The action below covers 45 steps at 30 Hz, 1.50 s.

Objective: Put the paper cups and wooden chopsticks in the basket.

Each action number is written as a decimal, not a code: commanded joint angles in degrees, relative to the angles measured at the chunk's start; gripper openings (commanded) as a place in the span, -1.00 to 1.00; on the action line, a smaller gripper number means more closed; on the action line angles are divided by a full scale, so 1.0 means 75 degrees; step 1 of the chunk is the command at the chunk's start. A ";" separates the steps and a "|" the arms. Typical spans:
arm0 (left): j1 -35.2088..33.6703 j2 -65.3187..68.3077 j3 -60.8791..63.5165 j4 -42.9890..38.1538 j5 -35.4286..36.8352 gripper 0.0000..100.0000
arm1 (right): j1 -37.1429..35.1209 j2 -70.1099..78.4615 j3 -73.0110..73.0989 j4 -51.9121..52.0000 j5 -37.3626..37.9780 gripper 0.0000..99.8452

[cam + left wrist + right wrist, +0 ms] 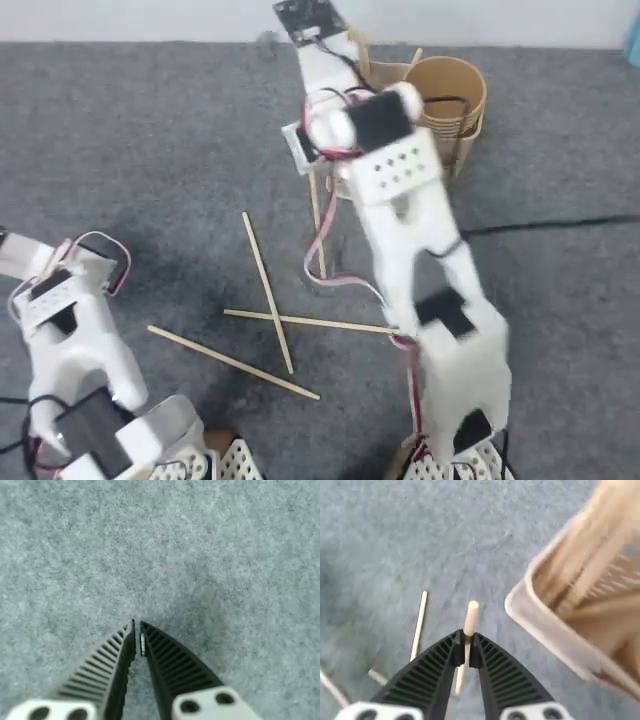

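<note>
Grey carpeted table; right claw pinches chopstick beside basket.

Grey felt-like table cover; perhaps a pale wall behind.

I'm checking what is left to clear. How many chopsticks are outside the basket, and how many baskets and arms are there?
Chopsticks outside the basket: 4, with one chopstick in the right tool
Basket: 1
Arms: 2, the left arm and the right arm
Total: 7
</note>
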 commanded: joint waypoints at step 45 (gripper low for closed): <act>-0.0070 -0.0012 -0.0264 0.0012 -0.0070 -0.98 | 0.2350 -0.2561 0.0621 -0.4366 -0.0059 -0.99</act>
